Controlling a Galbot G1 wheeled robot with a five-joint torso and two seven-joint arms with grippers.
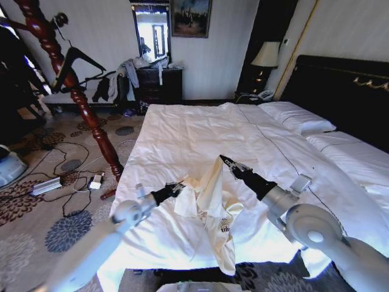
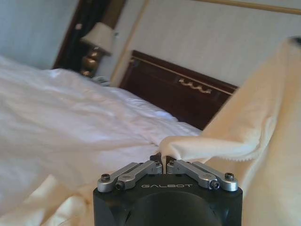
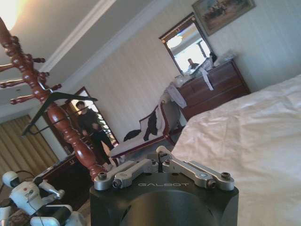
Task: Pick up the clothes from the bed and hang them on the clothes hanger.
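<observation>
both claws are pinching the clothes above the near part of the bed: the left claw gripping one edge, the right claw lifting a fold higher. the clothes hanger is hanging on the wooden pole.

Both arms reach forward over the bed. Left gripper pinched shut on the clothes. Right gripper raised higher, jaws closed, tip against the same garment.
</observation>
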